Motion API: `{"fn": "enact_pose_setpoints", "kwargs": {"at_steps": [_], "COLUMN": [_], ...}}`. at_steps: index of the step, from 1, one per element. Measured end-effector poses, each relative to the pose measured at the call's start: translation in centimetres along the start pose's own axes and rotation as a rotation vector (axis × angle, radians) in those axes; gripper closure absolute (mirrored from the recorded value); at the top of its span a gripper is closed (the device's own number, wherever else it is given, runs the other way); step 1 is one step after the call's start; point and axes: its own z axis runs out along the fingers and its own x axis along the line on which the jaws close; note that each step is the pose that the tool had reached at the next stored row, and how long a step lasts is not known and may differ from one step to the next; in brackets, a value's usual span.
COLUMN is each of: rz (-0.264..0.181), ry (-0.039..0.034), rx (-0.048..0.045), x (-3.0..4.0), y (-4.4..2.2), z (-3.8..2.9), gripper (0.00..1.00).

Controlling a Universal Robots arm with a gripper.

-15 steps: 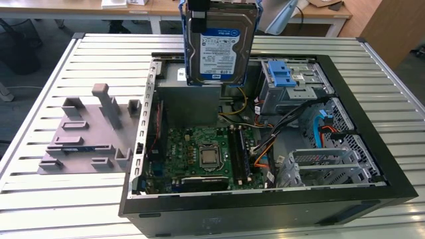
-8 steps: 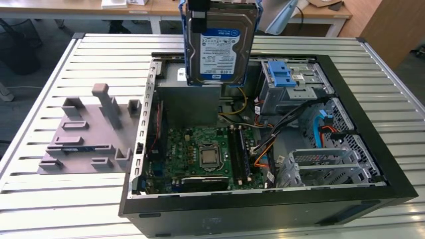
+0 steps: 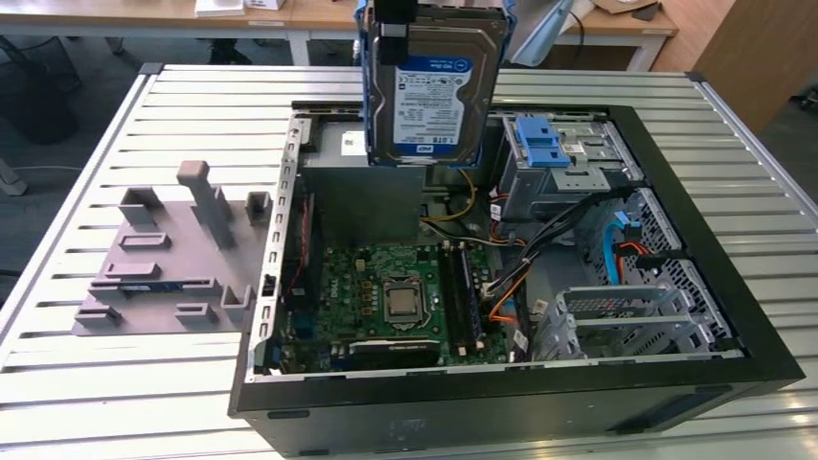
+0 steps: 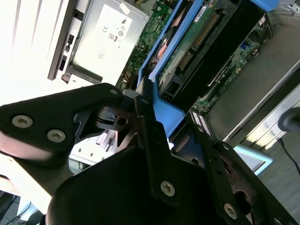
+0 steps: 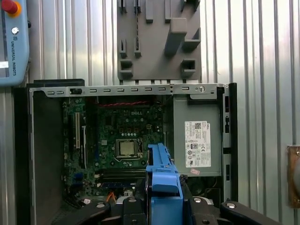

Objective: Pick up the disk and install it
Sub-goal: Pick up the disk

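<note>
One disk hangs upright at the upper centre of the exterior view, over the far end of the open computer case. Its blue-and-white label faces you and carries lines of small print. The gripper is clamped on the disk's blue carrier frame; in both wrist views you see black fingers pressing that frame from either side. In the exterior view the disk's lower edge overlaps the grey power supply, which bears a white sticker with rows of marks in the first wrist view. Just to the exterior view's right of the disk stands the silver drive cage with its blue latch. Below the cage, orange and blue cables cross the space beside the green motherboard. On the slatted table, a grey fixture plate lies at the exterior view's left, apart from the case wall.
</note>
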Motion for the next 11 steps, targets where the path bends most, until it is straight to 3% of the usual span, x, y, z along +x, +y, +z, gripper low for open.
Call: {"fn": "enact_pose_setpoints", "kwargs": {"at_steps": [11], "rz": [0.0], "ry": [0.0], "rx": [-0.0001], "x": [0.24], "y": [-1.26], "z": [-0.01], "gripper": [0.64]}}
